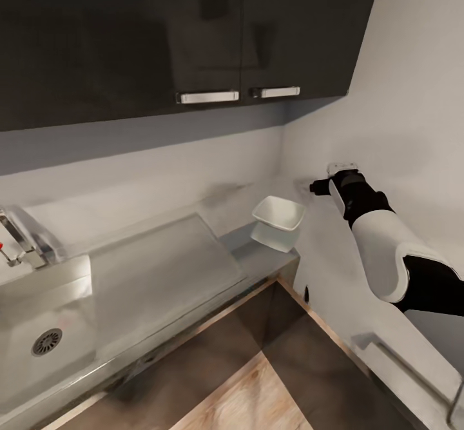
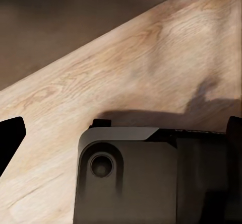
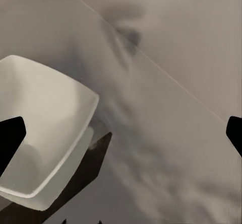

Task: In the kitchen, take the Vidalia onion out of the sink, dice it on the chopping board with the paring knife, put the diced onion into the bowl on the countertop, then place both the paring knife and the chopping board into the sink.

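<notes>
Bowl (image 1: 278, 218) beside right gripper (image 1: 320, 187)

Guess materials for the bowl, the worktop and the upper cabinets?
Bowl: plain white, smooth, softly shaded; looks like glazed ceramic, though plastic is possible. Worktop: grey and semi-glossy, mirroring the bowl beneath it, with a thin metallic edge; polished stone or laminate, can't tell. Upper cabinets: dark glossy panels carrying faint reflections, probably lacquered board, with chrome-looking handles.
</notes>
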